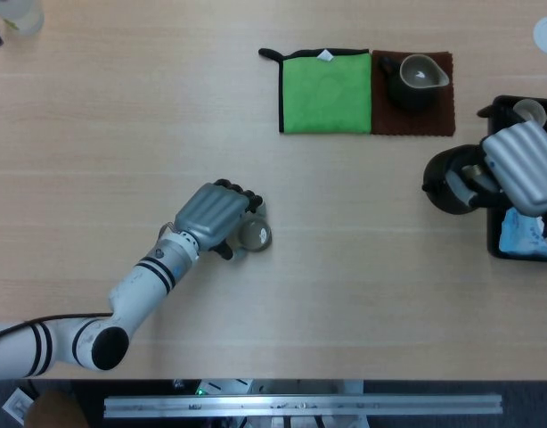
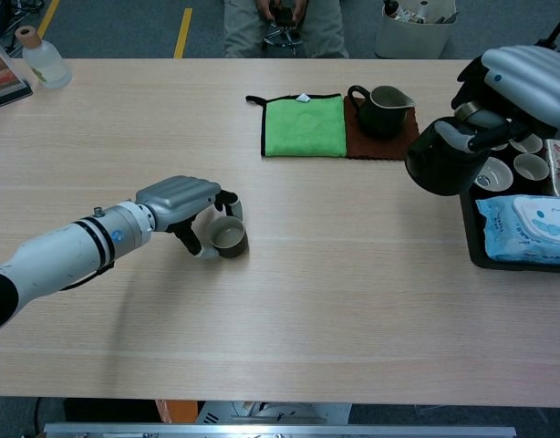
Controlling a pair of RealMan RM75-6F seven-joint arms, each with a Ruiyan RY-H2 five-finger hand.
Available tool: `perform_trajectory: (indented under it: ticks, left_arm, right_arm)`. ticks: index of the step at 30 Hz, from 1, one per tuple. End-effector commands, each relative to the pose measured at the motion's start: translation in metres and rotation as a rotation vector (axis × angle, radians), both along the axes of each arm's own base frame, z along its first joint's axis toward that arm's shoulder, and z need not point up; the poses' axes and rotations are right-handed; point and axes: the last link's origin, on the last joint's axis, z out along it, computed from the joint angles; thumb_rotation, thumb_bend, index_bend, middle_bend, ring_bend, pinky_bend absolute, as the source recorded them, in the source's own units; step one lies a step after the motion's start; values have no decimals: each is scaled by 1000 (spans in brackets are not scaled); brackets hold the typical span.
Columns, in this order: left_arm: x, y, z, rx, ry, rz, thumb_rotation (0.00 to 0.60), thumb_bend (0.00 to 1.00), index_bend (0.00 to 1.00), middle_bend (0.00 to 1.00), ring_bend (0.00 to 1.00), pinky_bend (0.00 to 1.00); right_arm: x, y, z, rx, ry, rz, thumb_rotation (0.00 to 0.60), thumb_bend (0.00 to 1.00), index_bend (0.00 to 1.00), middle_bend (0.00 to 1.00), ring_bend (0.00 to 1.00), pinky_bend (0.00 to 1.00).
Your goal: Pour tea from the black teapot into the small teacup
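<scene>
My left hand point(image 1: 213, 216) point(image 2: 182, 203) grips the small teacup point(image 1: 254, 235) point(image 2: 228, 237), a grey-green cup tipped with its mouth facing the camera, low over the table a little left of centre. The black teapot point(image 1: 450, 182) point(image 2: 442, 156) hangs at the far right, held by my right hand point(image 1: 521, 167) point(image 2: 520, 83), whose fingers wrap the pot's handle side. The teapot is beside the black tray's left edge, far to the right of the cup.
A green cloth point(image 1: 326, 93) and a brown mat point(image 1: 441, 114) carrying a dark pitcher point(image 1: 414, 80) lie at the back centre. At the right edge, a black tray point(image 2: 472, 236) holds small cups point(image 2: 532, 167) and a wipes pack point(image 2: 530, 229). A bottle point(image 2: 40, 58) stands far back left.
</scene>
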Motion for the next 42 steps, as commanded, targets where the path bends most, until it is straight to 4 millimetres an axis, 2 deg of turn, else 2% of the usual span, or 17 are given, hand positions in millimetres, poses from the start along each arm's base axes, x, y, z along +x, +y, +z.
perform_trajectory:
  ticks: [1, 8, 19, 25, 32, 42]
  left_arm:
    - [1, -1, -5, 3, 10, -1, 600, 246, 444, 313, 257, 198]
    - [5, 0, -13, 18, 4, 19, 600, 246, 432, 311, 257, 198]
    - [7, 1, -7, 21, -2, 16, 600, 246, 153, 232, 235, 198]
    - [6, 1, 4, 34, -1, 5, 600, 246, 100, 213, 232, 198]
    - [-11, 7, 42, 132, 38, -8, 600, 246, 100, 205, 212, 198]
    - [-57, -3, 114, 334, 41, 54, 600, 246, 115, 205, 209, 198]
  right_arm:
    - [-1, 0, 0, 1, 2, -1, 496, 401, 1000, 1000, 974, 236]
    - [-4, -1, 3, -4, 3, -9, 496, 400, 1000, 1000, 974, 236]
    - [-4, -2, 4, -3, -1, -8, 496, 400, 1000, 1000, 973, 236]
    - [-1, -2, 1, 7, -3, 3, 497, 400, 1000, 1000, 973, 236]
    - [10, -2, -7, 33, -7, 33, 499, 400, 1000, 1000, 974, 236]
    - [30, -10, -23, 72, -21, 57, 507, 400, 1000, 1000, 973, 236]
